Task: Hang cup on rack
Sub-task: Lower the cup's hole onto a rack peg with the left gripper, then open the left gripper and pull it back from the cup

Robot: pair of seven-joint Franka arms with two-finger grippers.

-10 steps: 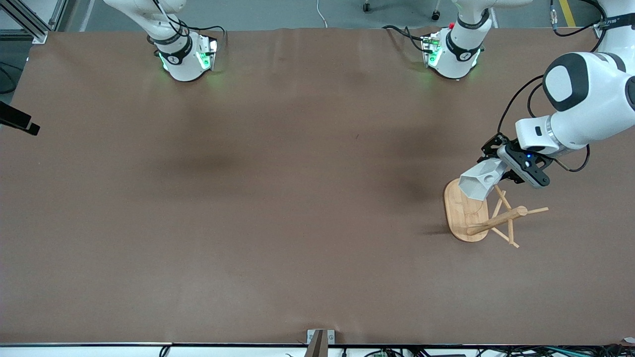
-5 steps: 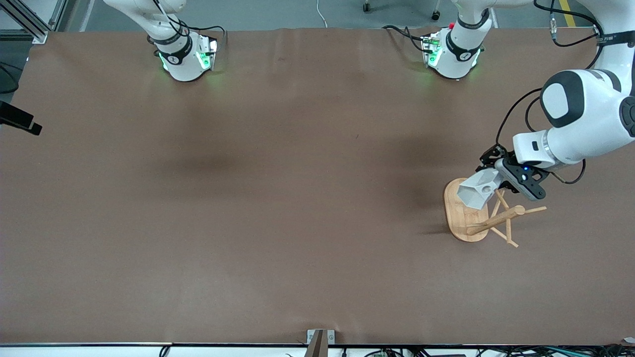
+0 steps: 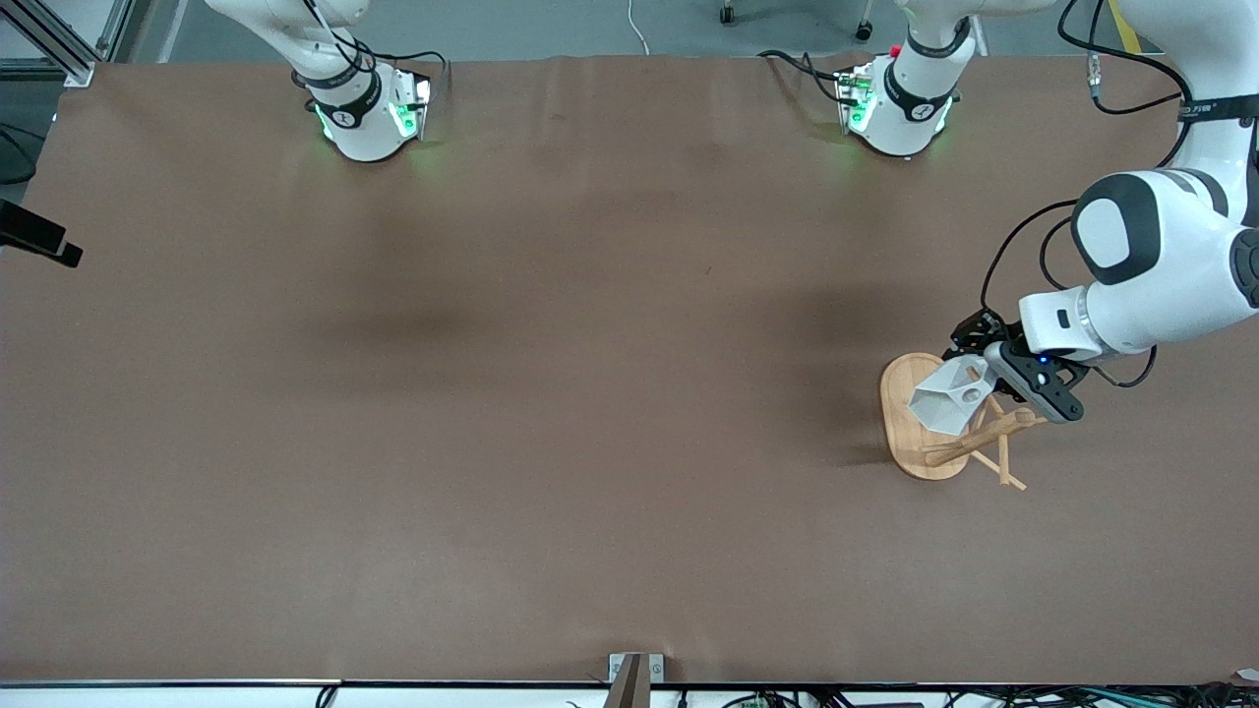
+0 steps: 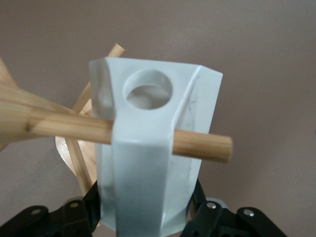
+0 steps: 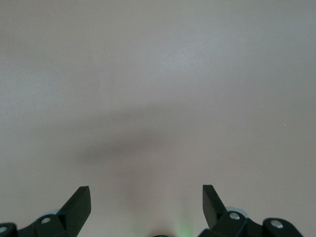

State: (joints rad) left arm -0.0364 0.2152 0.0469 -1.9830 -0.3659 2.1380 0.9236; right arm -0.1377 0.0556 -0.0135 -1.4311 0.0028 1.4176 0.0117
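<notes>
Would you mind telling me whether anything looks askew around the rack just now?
Yes: a peg crosses the cup under its handle, missing the round hole. The left gripper holds the cup tipped sideways over the rack.

Cup [image 4: 153, 163] hides part of rack [image 4: 54, 126] peg and post. Left gripper [image 4: 148, 222] cut by frame edge. Right gripper [image 5: 146, 207] fingertips only.
</notes>
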